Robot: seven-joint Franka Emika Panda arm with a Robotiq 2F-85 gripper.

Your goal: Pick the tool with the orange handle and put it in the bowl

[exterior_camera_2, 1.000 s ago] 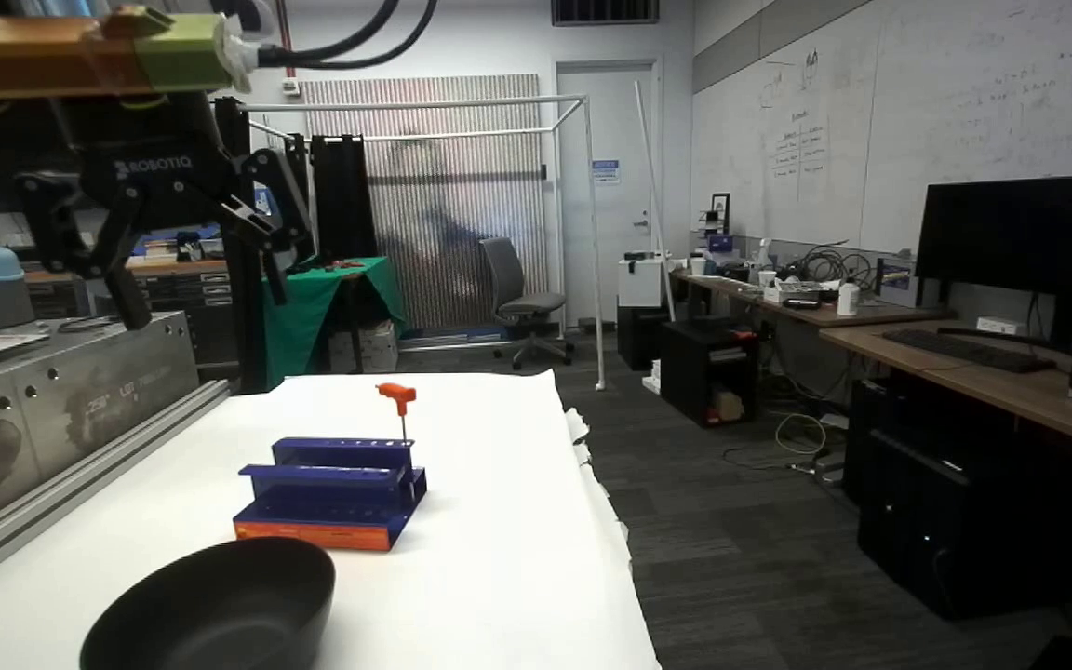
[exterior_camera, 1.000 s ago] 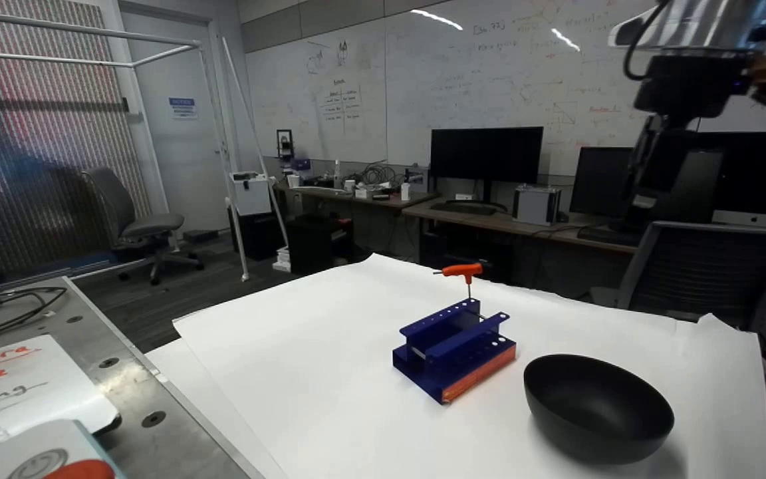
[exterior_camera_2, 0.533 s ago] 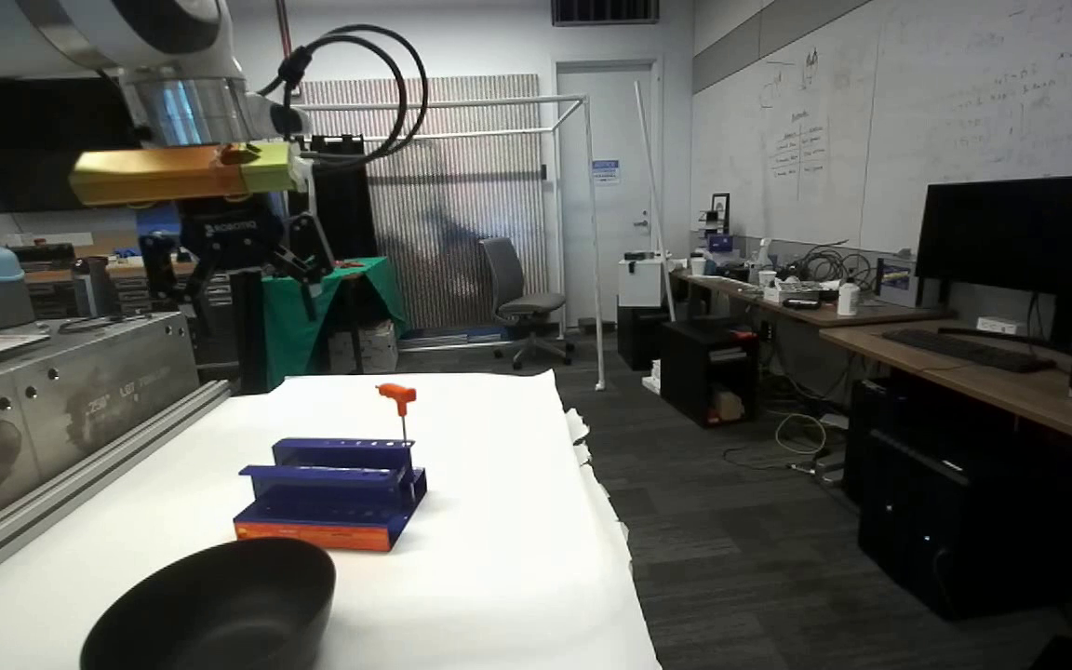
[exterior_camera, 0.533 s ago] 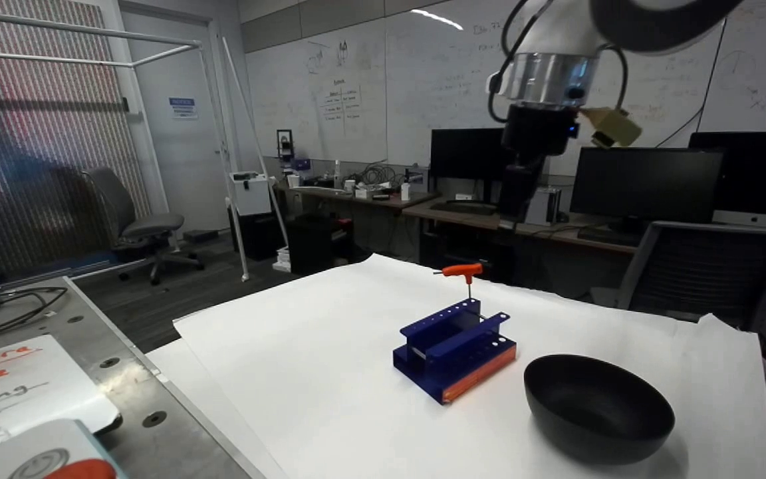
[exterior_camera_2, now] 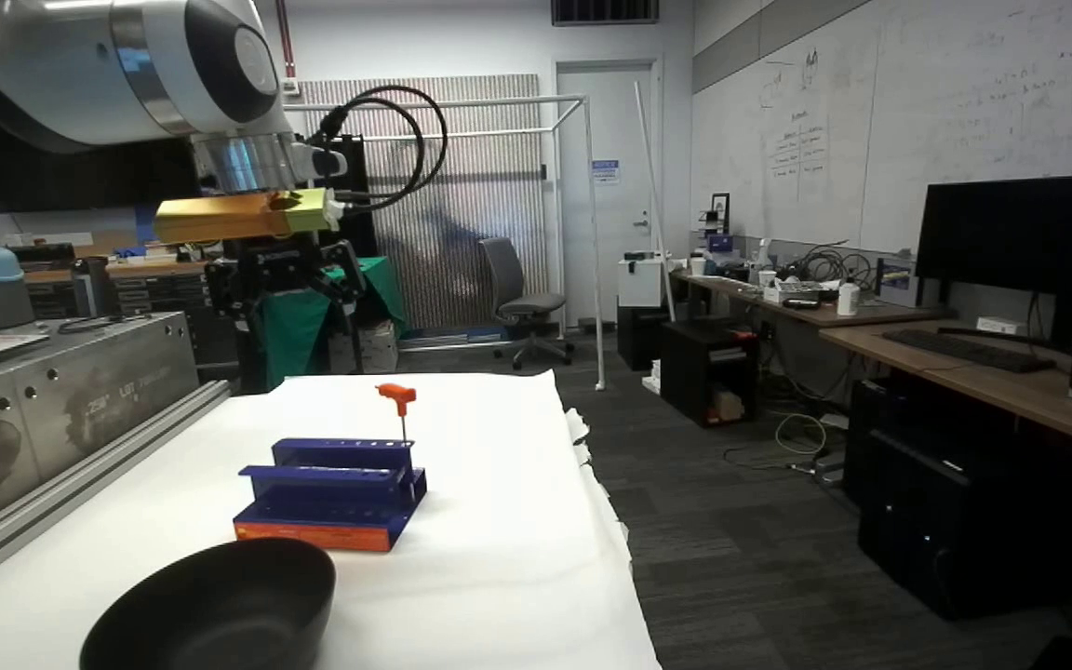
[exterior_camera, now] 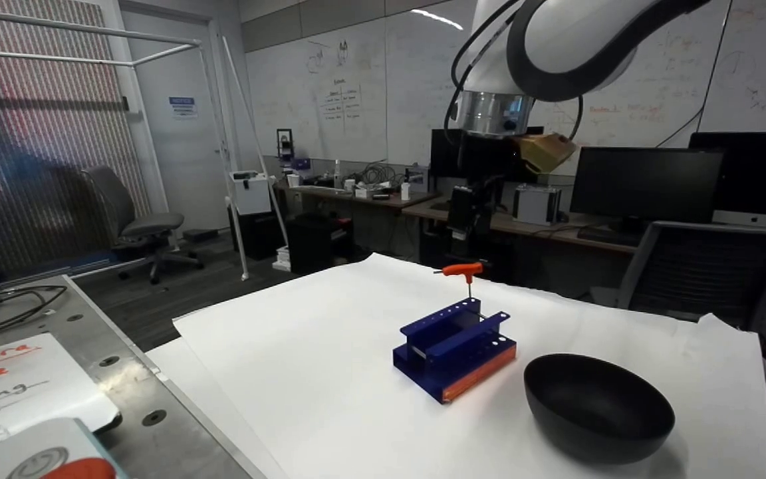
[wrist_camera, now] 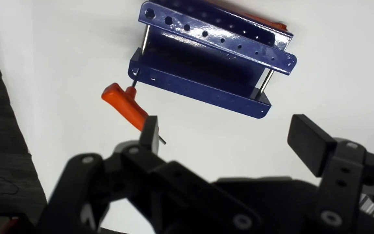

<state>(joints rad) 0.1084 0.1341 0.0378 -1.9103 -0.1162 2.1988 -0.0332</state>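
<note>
The tool with the orange handle (exterior_camera: 463,270) stands upright in a corner hole of the blue slotted rack (exterior_camera: 453,356). Its T-shaped handle also shows in an exterior view (exterior_camera_2: 398,397) and in the wrist view (wrist_camera: 123,105). The black bowl (exterior_camera: 599,409) sits beside the rack in both exterior views and is out of the wrist view. My gripper (exterior_camera_2: 303,340) is open and empty, higher than the tool and apart from it. In the wrist view the gripper (wrist_camera: 227,141) has its fingers wide apart, and the left finger (wrist_camera: 149,133) overlaps the handle's end.
The rack and bowl rest on a white-covered table (exterior_camera: 303,372). A metal bench (exterior_camera_2: 61,409) with a raised edge runs along one side of the table. A chair (exterior_camera: 709,273) and desks with monitors stand beyond it.
My arm and open gripper have moved toward the tool's side of the table: leftward and lower in an exterior view, rightward and lower in the opposite picture. The tool, rack and bowl have not moved.
</note>
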